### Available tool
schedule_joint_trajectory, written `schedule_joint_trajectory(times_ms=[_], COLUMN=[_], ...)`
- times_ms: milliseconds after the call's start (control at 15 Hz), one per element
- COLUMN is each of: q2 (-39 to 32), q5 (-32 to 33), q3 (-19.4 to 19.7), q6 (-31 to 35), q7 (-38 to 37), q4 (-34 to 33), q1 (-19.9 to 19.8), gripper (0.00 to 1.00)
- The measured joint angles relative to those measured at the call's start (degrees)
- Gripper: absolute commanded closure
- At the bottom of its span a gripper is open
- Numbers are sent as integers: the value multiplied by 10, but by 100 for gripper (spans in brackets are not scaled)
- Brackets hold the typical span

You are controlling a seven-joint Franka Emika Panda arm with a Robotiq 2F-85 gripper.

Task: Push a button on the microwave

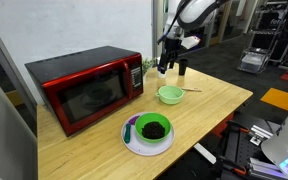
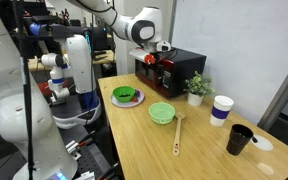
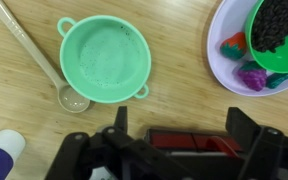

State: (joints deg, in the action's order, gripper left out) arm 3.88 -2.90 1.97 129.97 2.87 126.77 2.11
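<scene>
- The gripper has its two fingers spread well apart with nothing held; for pressing a button I judge closed fingers would give a firmer single tip
- A red strip shows low between the fingers in the wrist view; it may be the microwave, but I cannot tell
- In an exterior view the gripper hangs pointing down above the tabletop, near the microwave's control end and not touching it
- The microwave stands at the far end of the tabletop, door facing the open work area, so its narrow dark control strip can be reached from the front; no button looks pressed yet
- Directly below the wrist lies an empty green bowl with a wooden spoon just beside it, clear of the path to the microwave
- A pale plate carries a second green bowl of dark bits, sitting in front of the door
- A small plant stands right beside the microwave's control end; farther off, a white cup and a black cup are well apart from the work
</scene>
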Motion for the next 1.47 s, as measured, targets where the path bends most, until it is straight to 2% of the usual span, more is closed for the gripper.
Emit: schedule_joint_trajectory(times_ms=[200, 333, 600, 1000, 1133, 1467], q2=[-48, -69, -88, -106, -112, -131], q5=[24, 45, 74, 77, 77, 81], q3=[-1, -4, -11, -18, -18, -18], q6=[23, 39, 64, 133, 150, 177], q7=[-14, -30, -54, -82, -90, -101], q4=[-8, -8, -8, -7, -7, -12], q1=[0, 0, 1, 6, 9, 13], gripper=[0, 26, 55, 97, 100, 100])
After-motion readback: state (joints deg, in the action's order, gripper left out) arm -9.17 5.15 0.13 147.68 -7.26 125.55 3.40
